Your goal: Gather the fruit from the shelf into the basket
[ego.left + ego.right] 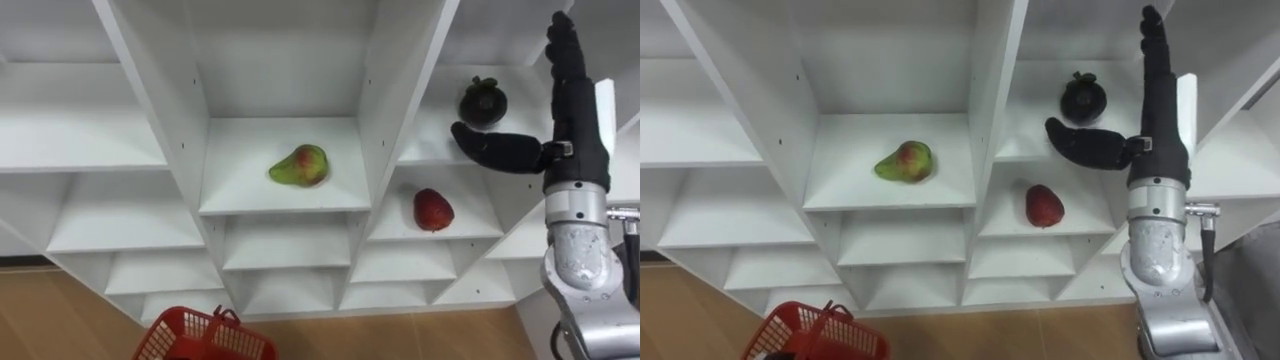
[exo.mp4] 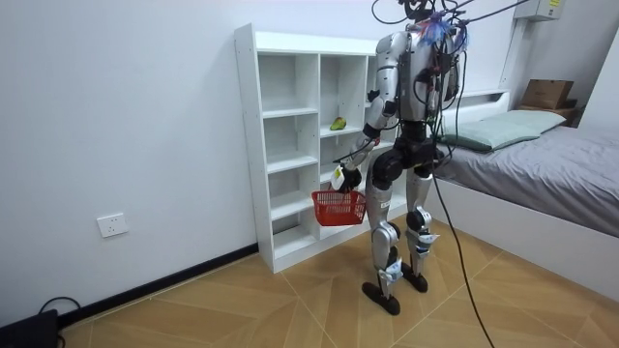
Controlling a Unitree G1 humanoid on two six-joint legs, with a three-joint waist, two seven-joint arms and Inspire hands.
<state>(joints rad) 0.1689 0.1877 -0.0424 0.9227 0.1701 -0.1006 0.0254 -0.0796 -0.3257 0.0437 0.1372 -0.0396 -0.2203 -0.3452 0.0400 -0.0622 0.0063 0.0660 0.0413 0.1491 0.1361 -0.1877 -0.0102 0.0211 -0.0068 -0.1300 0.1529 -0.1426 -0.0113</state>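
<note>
White closet (image 1: pixel 160 100) cubbies fill our view, with wood floor beneath. From the room view we see the robot standing upright close against the closet, a bed (image 2: pixel 542 164) behind it on the room view's right.

Three fruits sit on the shelves. A dark mangosteen (image 1: pixel 483 101) rests in the upper cubby of the right column, a red fruit (image 1: pixel 433 209) one shelf below it, and a green pear (image 1: pixel 300 165) with a red blush in the middle column.

Our right robot hand (image 1: pixel 578 135) is raised before the right column, released, with its fingers straight toward 12 o'clock and the thumb stretched toward 9 o'clock. From its palm the mangosteen lies at about 10 o'clock, just above the thumb's tip, though we cannot tell whether they touch. The red fruit sits at 8 o'clock. The pear is at 9 o'clock, well apart, lying on its side with its long axis running roughly 9 to 3 and the narrow end toward 9.

We judge the mangosteen the nearest pick, and the right hand the one to take it.

Our left robot hand (image 2: pixel 348 178) hangs low, grasping the red basket (image 1: pixel 205 338) by its handle, at 7 o'clock from the pear.

We read no writing on the shelves, fruit or basket.
</note>
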